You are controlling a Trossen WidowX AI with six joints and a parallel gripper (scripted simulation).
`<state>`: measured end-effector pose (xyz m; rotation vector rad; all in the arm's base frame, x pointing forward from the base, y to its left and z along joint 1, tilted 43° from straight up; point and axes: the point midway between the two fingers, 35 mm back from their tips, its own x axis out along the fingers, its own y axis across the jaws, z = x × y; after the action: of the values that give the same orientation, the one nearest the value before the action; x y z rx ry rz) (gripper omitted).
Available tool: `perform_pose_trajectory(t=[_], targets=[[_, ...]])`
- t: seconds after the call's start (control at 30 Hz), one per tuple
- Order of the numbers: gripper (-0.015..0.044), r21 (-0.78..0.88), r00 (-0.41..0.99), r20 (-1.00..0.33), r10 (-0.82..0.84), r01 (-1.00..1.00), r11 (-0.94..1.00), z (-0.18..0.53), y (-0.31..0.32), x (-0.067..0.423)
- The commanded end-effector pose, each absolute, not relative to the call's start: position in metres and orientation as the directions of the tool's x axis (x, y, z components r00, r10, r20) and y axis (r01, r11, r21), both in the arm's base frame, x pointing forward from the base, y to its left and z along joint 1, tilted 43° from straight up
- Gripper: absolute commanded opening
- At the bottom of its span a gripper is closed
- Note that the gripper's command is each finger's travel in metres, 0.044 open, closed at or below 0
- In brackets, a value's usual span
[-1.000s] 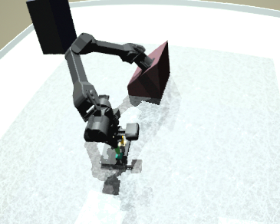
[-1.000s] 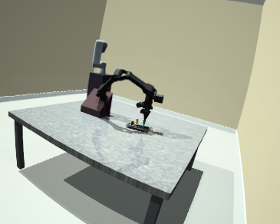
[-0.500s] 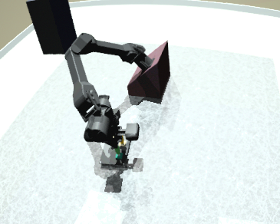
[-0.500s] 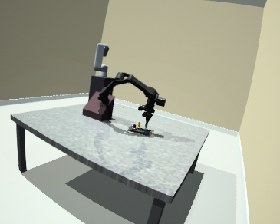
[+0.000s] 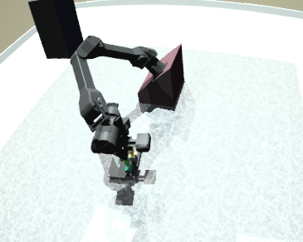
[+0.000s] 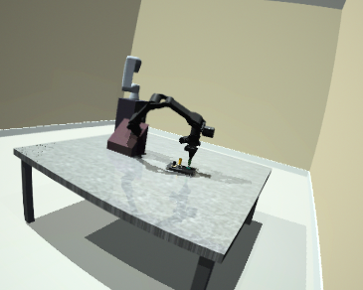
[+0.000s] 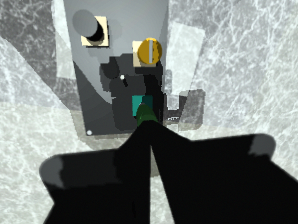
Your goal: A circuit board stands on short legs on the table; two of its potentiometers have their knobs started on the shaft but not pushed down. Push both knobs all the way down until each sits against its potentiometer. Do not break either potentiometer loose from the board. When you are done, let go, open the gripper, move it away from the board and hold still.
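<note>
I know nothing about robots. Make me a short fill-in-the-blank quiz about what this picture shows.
1. The tool has its two fingers ____ together.
2. The fingertips rest on the ____ knob.
3. The knob with a slot across its top is coloured ____.
4. The circuit board lies on a ____ table.

Missing words: closed; green; yellow; marbled grey

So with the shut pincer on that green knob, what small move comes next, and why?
Probably press a little further straight down: the shut pincer has its tips on the green knob over the teal potentiometer, and whether the knob is seated cannot be told. The yellow knob waits.
</note>
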<state>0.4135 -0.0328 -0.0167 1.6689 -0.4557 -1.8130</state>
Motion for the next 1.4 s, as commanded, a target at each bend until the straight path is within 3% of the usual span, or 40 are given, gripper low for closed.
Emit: perform_pose_trajectory(t=[0.0,1.37], targets=[[0.0,0.641,-0.024,-0.756,-0.655,0.177,-0.747,-0.0296,-0.0481,0.4148],[0.0,0.643,-0.028,-0.754,-0.657,0.173,-0.746,-0.0327,-0.0509,0.415]])
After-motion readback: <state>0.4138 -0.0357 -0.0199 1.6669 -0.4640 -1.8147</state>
